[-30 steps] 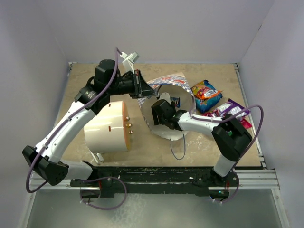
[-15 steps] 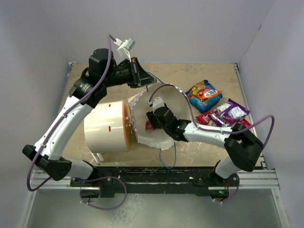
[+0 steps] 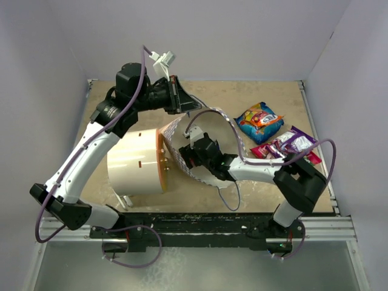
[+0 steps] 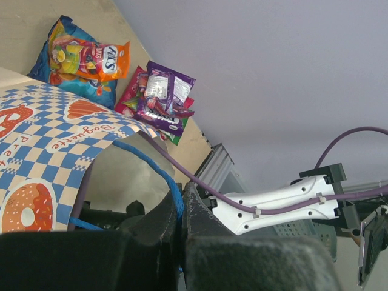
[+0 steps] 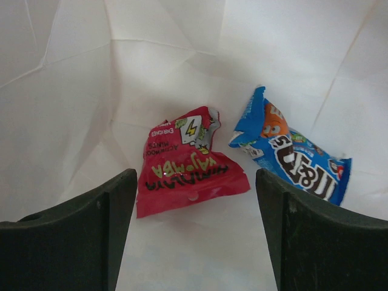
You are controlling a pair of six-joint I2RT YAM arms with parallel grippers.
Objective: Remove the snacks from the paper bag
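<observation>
Gaping right gripper (image 5: 195,188): jaws apart, you line up the red packet (image 5: 188,167).
Left gripper (image 4: 182,203): clamped on cord (image 4: 159,170), propping paper bag (image 4: 54,139) open.

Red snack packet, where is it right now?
In the right wrist view, the red packet lies inside the paper bag, left of the blue packet, ahead of the open right gripper.

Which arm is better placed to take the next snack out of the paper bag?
Right. The right gripper is open inside the paper bag, with a red packet and a blue packet ahead of it. The left gripper is shut on the bag's blue cord handle, so it is occupied.
</observation>
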